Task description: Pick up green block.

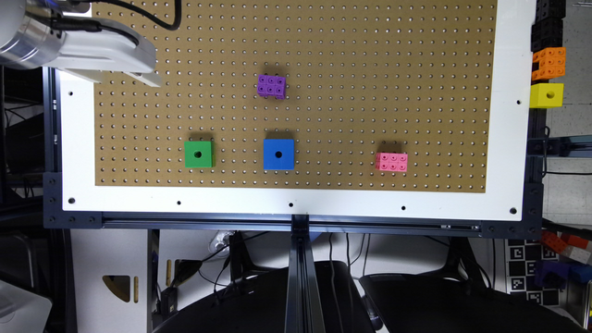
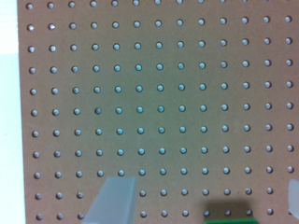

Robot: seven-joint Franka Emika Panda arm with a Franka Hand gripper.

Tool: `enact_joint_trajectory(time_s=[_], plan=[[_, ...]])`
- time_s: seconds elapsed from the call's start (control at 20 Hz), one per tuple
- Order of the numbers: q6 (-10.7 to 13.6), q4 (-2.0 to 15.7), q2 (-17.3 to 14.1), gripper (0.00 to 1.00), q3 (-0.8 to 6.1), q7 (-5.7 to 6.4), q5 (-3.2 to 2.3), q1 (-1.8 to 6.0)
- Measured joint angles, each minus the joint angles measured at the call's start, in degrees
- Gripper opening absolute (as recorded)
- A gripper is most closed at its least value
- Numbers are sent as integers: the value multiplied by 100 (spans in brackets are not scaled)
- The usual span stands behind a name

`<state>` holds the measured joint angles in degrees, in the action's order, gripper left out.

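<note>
The green block (image 1: 199,154), a bright green cube with a round dark hole in its top, sits on the brown pegboard (image 1: 351,55) toward the exterior view's left. In the wrist view a thin strip of the green block (image 2: 231,220) shows at the picture's edge. My gripper (image 1: 138,76) hangs high over the board's corner at the exterior view's upper left, well apart from the block. In the wrist view my gripper (image 2: 205,184) is open, its translucent fingers (image 2: 114,200) spread wide with bare pegboard between them.
A blue cube (image 1: 278,154) stands beside the green block, on the exterior view's right of it. A purple studded block (image 1: 271,86) and a pink one (image 1: 391,162) also lie on the board. Yellow (image 1: 546,95), orange (image 1: 549,62) and black blocks sit off the board's right edge.
</note>
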<state>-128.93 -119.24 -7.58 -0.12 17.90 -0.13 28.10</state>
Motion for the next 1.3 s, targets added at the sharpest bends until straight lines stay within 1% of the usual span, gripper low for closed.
enact_joint_trajectory(time_s=[0.25, 0.65, 0.75, 0.8, 0.9, 1.0, 1.1, 1.3], plan=[[8, -35, 0, 100, 7, 0, -1, -1], [8, -39, 0, 100, 13, 0, -2, -1], [-7, -36, -1, 100, 32, 0, -2, -2], [-25, -14, -8, 100, 66, 10, 0, -5], [-33, 93, -76, 100, 166, 57, 0, -6], [-35, 212, -173, 100, 221, 85, 0, -6], [-35, 349, -296, 100, 246, 90, 0, -6], [-34, 606, -519, 100, 266, 91, 0, -7]])
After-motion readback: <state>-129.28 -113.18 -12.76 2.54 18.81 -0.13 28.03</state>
